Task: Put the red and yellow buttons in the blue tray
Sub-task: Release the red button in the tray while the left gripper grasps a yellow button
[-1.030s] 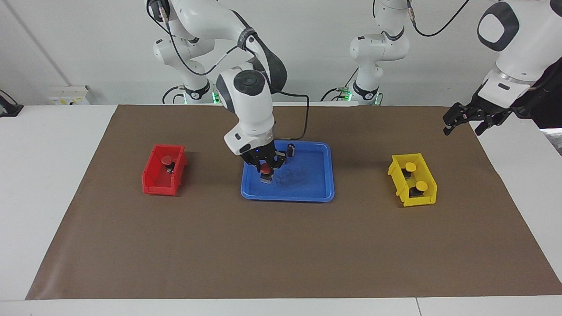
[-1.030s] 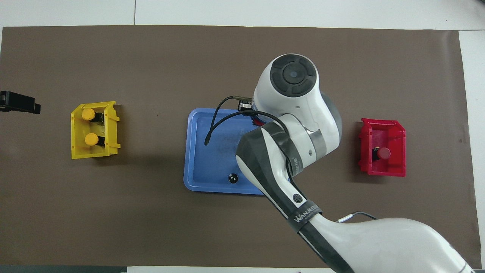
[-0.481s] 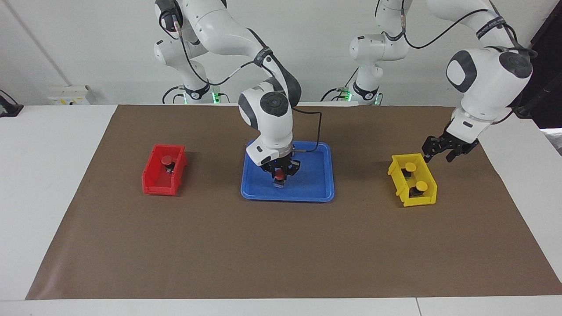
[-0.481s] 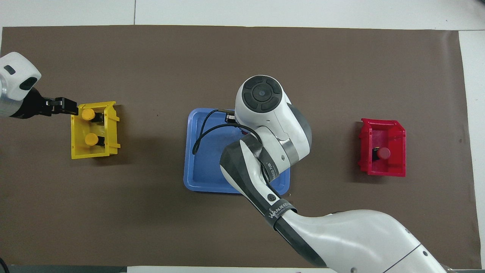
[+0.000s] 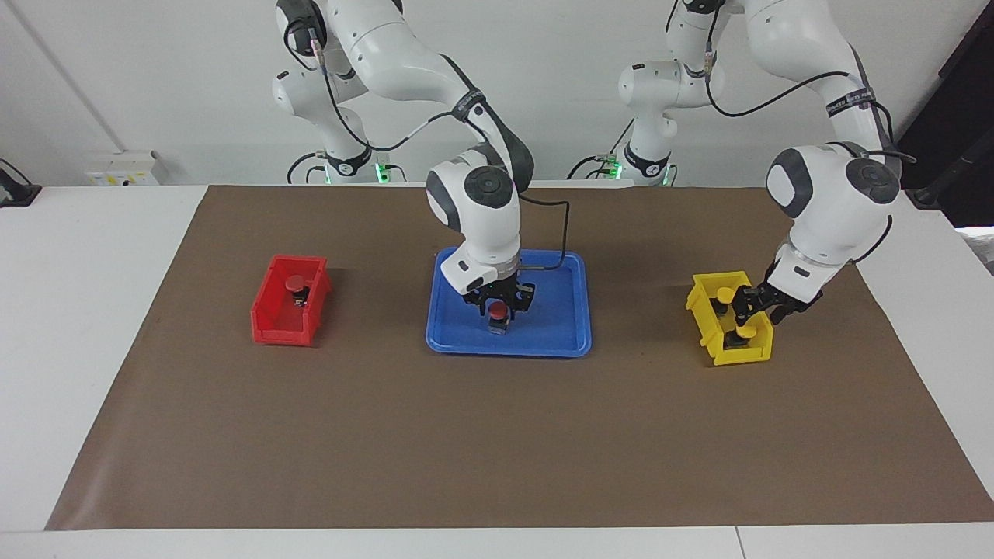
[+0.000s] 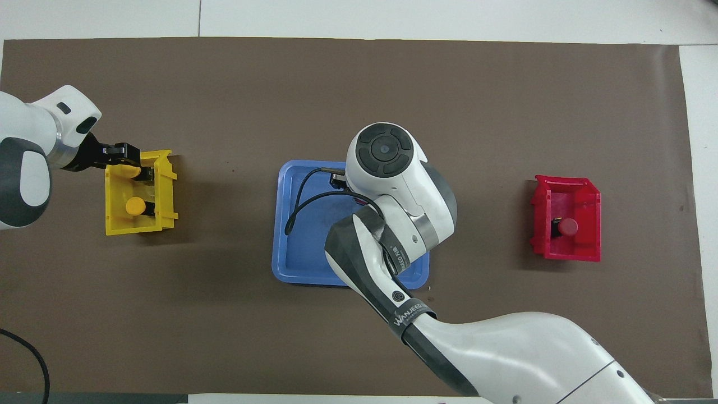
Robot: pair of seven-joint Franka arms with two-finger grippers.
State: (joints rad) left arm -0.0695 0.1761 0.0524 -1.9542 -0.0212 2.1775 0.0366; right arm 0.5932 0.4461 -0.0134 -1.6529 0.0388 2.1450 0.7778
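My right gripper [image 5: 498,307] is low in the blue tray [image 5: 555,310] and is letting go of a red button [image 5: 498,312], whose black base touches or nearly touches the tray floor. In the overhead view my right arm hides both. The second red button [image 5: 295,284] lies in the red bin [image 5: 268,318]. My left gripper [image 5: 752,314] is open and is coming down toward the yellow bin [image 5: 738,355], over the yellow button [image 5: 746,332] that is farther from the robots. The other yellow button [image 5: 724,293] sits beside it in the bin.
The brown mat [image 5: 497,435] covers the table. The red bin [image 6: 566,247] stands toward the right arm's end and the yellow bin [image 6: 115,216] toward the left arm's end, with the tray [image 6: 303,235] between them. My right arm covers much of the tray from above.
My left arm has swung in from the table's end and come down toward the yellow bin. My right gripper has carried the red button a little across the tray and lower.
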